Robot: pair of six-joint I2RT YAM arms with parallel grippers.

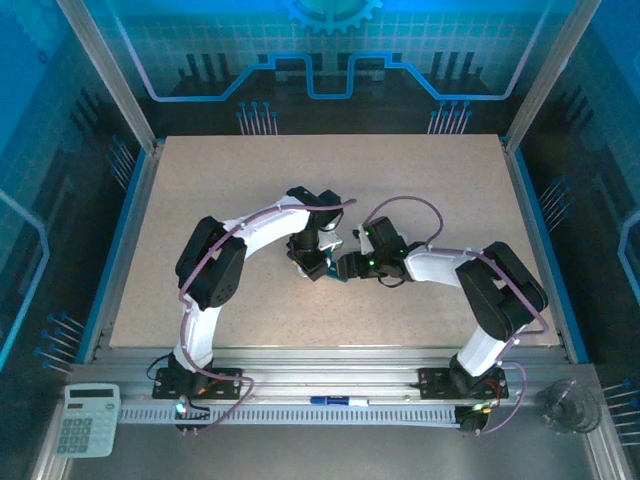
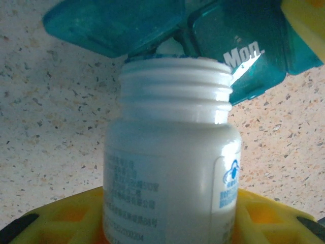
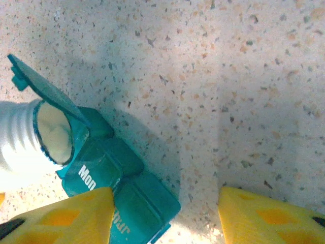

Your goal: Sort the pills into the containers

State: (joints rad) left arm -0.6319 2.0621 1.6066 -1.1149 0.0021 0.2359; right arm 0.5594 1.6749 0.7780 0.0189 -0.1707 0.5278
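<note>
My left gripper (image 2: pixel 167 226) is shut on a white pill bottle (image 2: pixel 170 162), which lies tipped with its open threaded mouth against the teal pill box (image 2: pixel 238 56). One lid (image 3: pixel 45 91) of the box stands open beside the bottle (image 3: pixel 18 145). A pale mass (image 3: pixel 53 134) fills the bottle's mouth; single pills cannot be told apart. The box (image 3: pixel 122 178), marked "Mon", lies on the table with one end against the left yellow finger (image 3: pixel 66 216) of my right gripper (image 3: pixel 165 218). That gripper is open, and bare table separates the box from the other finger (image 3: pixel 269 216). Both grippers (image 1: pixel 313 262) (image 1: pixel 345 266) meet at mid-table.
The speckled table (image 1: pixel 420 180) has bare room all round the two arms. On the near rail lie a calculator (image 1: pixel 88 418) at the left, a blue pen (image 1: pixel 338 401) in the middle and a clear cup (image 1: pixel 568 405) at the right.
</note>
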